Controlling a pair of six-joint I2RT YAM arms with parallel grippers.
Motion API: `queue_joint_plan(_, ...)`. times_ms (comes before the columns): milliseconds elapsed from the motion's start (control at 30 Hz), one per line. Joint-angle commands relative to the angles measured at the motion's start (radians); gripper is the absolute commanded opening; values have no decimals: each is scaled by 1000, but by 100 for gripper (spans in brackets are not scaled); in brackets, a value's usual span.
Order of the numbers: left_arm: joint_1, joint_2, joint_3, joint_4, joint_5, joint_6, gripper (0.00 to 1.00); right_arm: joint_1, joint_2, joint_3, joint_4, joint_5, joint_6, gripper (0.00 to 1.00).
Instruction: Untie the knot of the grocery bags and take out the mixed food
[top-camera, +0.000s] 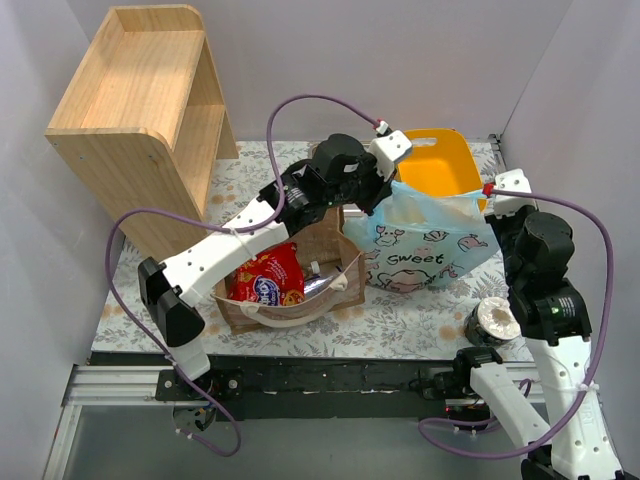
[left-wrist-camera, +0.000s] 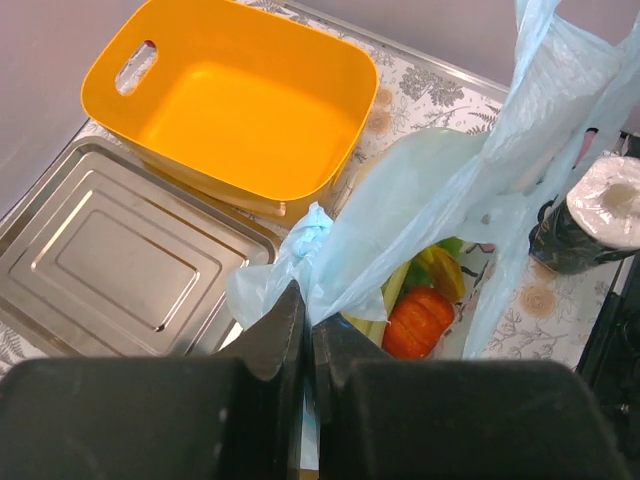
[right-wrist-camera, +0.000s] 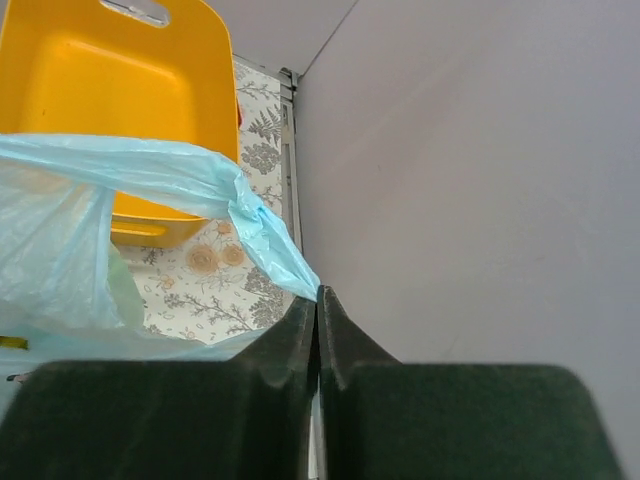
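The light-blue plastic bag (top-camera: 425, 250) stands between the arms with its mouth pulled wide. My left gripper (top-camera: 388, 200) is shut on the bag's left handle film (left-wrist-camera: 300, 250), and my right gripper (top-camera: 490, 203) is shut on the stretched right handle (right-wrist-camera: 255, 225). The knot is not in view; the two handles are apart. Inside the bag lie a small orange pumpkin (left-wrist-camera: 420, 320) and yellow bananas (left-wrist-camera: 445, 272). The brown paper bag (top-camera: 330, 235) sits to the left with a red crisp packet (top-camera: 268, 278) in it.
A yellow plastic tub (top-camera: 435, 165) stands behind the blue bag, with a steel tray (left-wrist-camera: 110, 260) beside it. A wooden shelf (top-camera: 140, 100) fills the back left. A dark roll with a white top (top-camera: 493, 320) stands front right. Grey walls close in on both sides.
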Motion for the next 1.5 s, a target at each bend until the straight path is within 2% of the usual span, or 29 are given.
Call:
queue_joint_plan(0,6,-6,-37,16,-33,-62,0,-4,33,68,101,44,-36,34)
queue_joint_plan(33,7,3,-25,14,-32,-62,0,-2,62,105,80,10,-28,42)
queue_joint_plan(67,7,11,-20,13,-32,-63,0,-4,80,219,2,-40,-18,47)
queue_joint_plan(100,7,28,-12,13,-39,-63,0,-2,97,275,-35,-178,-8,60)
queue_joint_plan(167,7,43,5,16,-42,-63,0,-4,140,378,-128,-321,-8,79)
queue_joint_plan(200,7,52,12,17,-42,-63,0,-2,157,468,-162,-437,-1,80)
queue_joint_plan(267,7,71,23,16,-44,-65,0,-2,212,559,-227,-527,24,77)
queue_joint_plan(300,7,77,22,16,-54,-65,0,-2,234,626,-312,-609,33,70)
queue_joint_plan(367,7,92,20,19,-74,-72,0,-4,281,654,-388,-696,44,58)
queue_joint_plan(400,7,97,22,20,-73,-77,0,-2,283,642,-417,-772,41,44)
queue_joint_plan(500,10,109,43,20,-75,-76,0,-2,237,512,-405,-875,24,23)
queue_joint_plan(600,12,120,74,17,-74,-71,0,-2,173,383,-357,-935,-7,15)
queue_joint_plan(800,13,126,100,7,-39,-73,0,-4,116,234,-302,-971,-37,12)
queue_joint_plan(867,22,124,132,-24,52,-77,0,-4,111,196,-282,-960,-60,11)
queue_joint_plan(900,39,121,144,-32,189,-88,0,-2,111,185,-278,-960,-82,10)
queue_joint_plan(933,42,121,156,-39,223,-88,0,-2,110,171,-279,-958,-111,10)
queue_joint_plan(967,41,121,157,-44,234,-89,0,-2,108,158,-256,-936,-172,8)
queue_joint_plan(1067,42,118,143,-46,241,-103,0,-1,97,83,-186,-870,-207,5)
queue_joint_plan(1167,46,118,140,-50,257,-102,0,1,109,23,-112,-868,-217,5)
queue_joint_plan(1267,49,121,144,-52,271,-102,0,36,137,-45,-29,-839,-218,5)
queue_joint_plan(1367,52,131,164,-58,286,-102,0,154,171,-126,83,-723,-226,5)
queue_joint_plan(1400,55,132,172,-59,286,-102,0,206,183,-144,94,-718,-252,5)
queue_joint_plan(1467,58,140,178,-62,288,-100,0,235,188,-177,72,-753,-266,4)
